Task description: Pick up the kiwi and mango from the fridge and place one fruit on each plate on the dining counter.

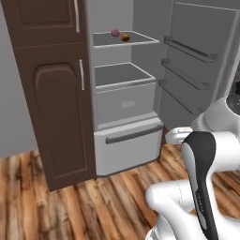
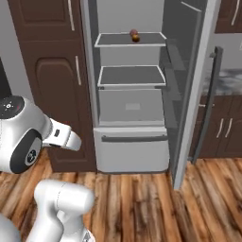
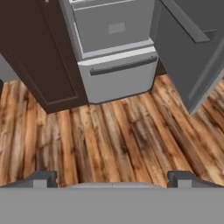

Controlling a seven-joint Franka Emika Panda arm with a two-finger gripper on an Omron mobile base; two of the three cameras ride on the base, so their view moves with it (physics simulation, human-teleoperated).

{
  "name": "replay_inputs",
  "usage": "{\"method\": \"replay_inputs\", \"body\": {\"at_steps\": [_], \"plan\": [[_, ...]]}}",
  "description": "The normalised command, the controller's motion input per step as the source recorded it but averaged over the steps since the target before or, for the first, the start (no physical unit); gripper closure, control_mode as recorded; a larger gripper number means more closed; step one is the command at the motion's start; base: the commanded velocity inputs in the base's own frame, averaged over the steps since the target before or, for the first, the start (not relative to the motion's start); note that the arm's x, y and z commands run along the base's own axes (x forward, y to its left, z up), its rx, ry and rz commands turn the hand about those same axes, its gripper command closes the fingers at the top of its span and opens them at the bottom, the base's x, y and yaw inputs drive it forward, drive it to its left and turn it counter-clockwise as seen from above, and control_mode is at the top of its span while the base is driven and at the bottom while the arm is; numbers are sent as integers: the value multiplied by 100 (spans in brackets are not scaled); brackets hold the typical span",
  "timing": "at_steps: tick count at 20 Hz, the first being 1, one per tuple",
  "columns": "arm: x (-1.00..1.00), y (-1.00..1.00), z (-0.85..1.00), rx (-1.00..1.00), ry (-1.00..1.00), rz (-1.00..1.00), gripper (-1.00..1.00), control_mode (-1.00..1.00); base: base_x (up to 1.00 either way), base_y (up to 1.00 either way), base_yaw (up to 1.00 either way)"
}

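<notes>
The fridge [image 1: 125, 101] stands open in front of me, with its door [image 1: 197, 56] swung out to the right. On its upper shelf [image 2: 131, 40] lies the mango [image 1: 125, 37] [image 2: 136, 38], an orange-brown ball, right beside a dull red-pink ball [image 1: 115, 32] [image 2: 134, 32]. The plates and the dining counter are out of view. My gripper [image 3: 113, 180] is open and empty, low over the wooden floor [image 3: 113, 140], a little short of the fridge's bottom drawer [image 3: 118, 74], well below the fruit shelf.
A tall dark brown cabinet [image 1: 51, 93] flanks the fridge on the left. The open door [image 2: 196, 94] stands edge-on to the right, with dark wall cabinets [image 2: 222, 132] behind it. A lower shelf [image 1: 123, 75] and a pale bin [image 1: 125, 104] sit under the fruit shelf.
</notes>
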Motion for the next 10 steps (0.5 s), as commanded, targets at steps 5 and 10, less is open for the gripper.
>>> {"method": "replay_inputs", "body": {"at_steps": [5,10], "plan": [[0,0,0,0,0,0,-100,100,91,-18,0],[0,0,0,0,0,0,-100,100,71,-31,2]]}}
